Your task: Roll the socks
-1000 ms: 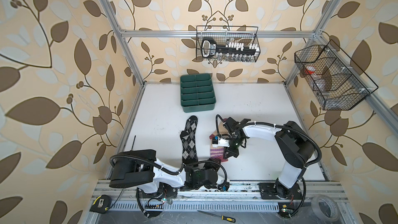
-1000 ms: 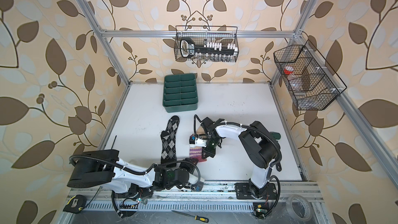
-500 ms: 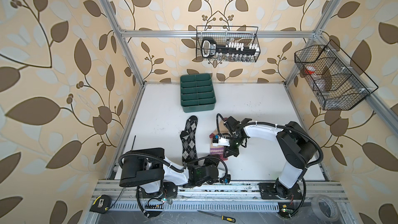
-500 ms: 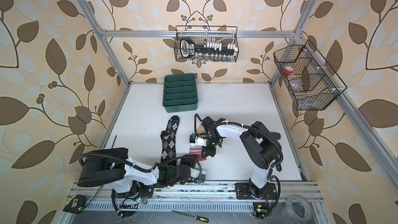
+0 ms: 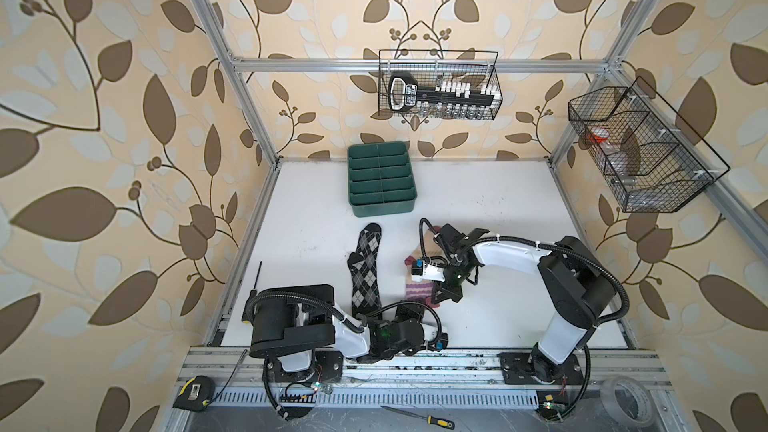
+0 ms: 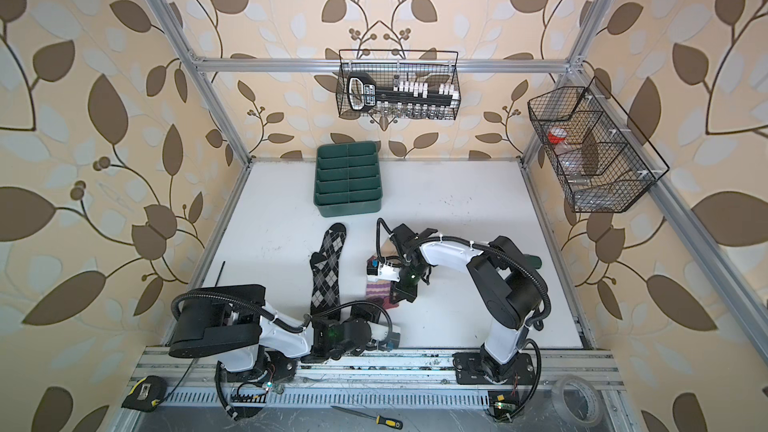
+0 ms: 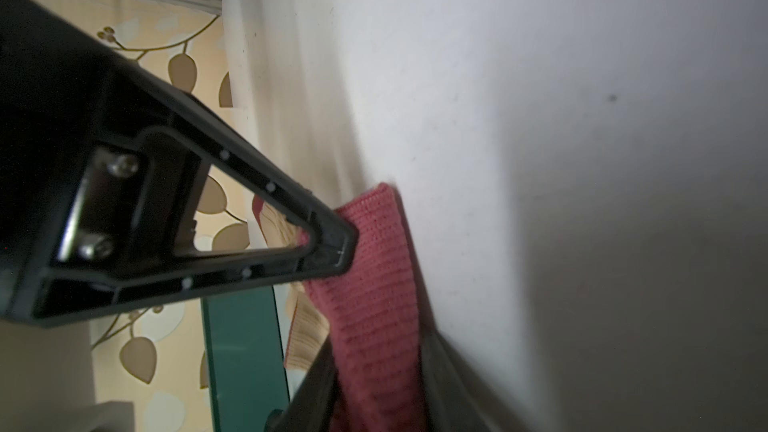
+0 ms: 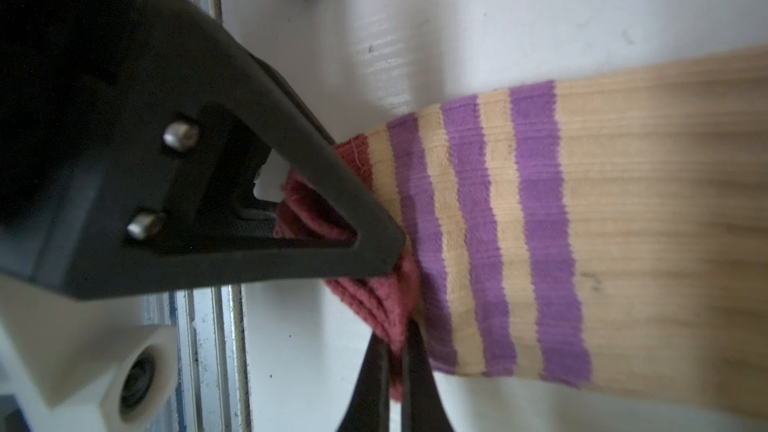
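Observation:
The socks lie on the white table. The long argyle sock [image 5: 365,268] [image 6: 326,272] lies flat left of centre, apart from both grippers. To its right is the beige sock [image 5: 419,286] [image 6: 380,288] [image 8: 540,222] with purple stripes, its maroon cuff [image 7: 374,284] at the near end. My right gripper [image 5: 442,297] [image 6: 401,295] [image 8: 397,338] is shut on one side of that cuff. My left gripper [image 5: 411,311] [image 6: 368,311] [image 7: 380,338] is closing on the same cuff from the front. The sock's toe is hidden under the right arm.
A green divided tray [image 5: 382,178] stands at the back of the table. Two wire baskets [image 5: 438,85] [image 5: 640,147] hang on the walls. On the front rail lie a tape measure [image 5: 193,392], a screwdriver [image 5: 419,411] and a tape roll [image 5: 629,403].
My left arm has swung right and its gripper has reached the maroon cuff, the jaws narrowing onto it. The right gripper has kept its hold without moving.

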Tool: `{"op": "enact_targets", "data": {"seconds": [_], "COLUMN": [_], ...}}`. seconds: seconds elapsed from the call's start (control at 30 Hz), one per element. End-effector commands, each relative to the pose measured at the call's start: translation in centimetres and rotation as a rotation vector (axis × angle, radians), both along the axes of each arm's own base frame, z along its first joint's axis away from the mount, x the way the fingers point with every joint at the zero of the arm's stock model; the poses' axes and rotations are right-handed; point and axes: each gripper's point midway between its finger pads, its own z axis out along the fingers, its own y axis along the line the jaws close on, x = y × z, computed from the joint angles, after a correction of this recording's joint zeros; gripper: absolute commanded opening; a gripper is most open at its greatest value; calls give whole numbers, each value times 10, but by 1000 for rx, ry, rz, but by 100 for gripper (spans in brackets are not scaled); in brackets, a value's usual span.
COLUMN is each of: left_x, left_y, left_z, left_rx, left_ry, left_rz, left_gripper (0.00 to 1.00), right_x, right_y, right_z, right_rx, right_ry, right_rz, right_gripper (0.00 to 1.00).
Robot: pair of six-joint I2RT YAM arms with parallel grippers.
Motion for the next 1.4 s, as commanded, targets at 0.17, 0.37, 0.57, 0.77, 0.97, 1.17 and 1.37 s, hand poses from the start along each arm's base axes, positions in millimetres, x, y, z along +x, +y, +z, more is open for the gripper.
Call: {"op": "enact_targets", "data": {"seconds": [0.17,0.37,0.57,0.77,0.97,1.17,1.37], "left_x": [-16,-25,-25,-19,-10,-17,-19], "left_y": [27,31,32,36,32,22,3], "left_z": [-32,-31,-20,6,30,39,55], "left_rx": [155,163,135,39,-68,-70,-179], "left_ry": [141,283,448,617,770,907,1067], "left_rz": [-18,-21,-3,26,87,104,184], "left_gripper": [23,24,23,23,24,23,24], "right_x": [9,32,84,121,92,36,8], "right_y": [-3,-14,-45,-97,-100,-77,-76], "right_z": [6,31,90,175,212,210,185], "right_rx": [16,63,109,180,231,176,24], "right_ry": [-81,-271,-631,-1109,-1332,-1590,-1659], "right_rz": [-21,-70,-248,-560,-483,-125,114], "right_gripper": [28,41,44,47,45,45,44]}}
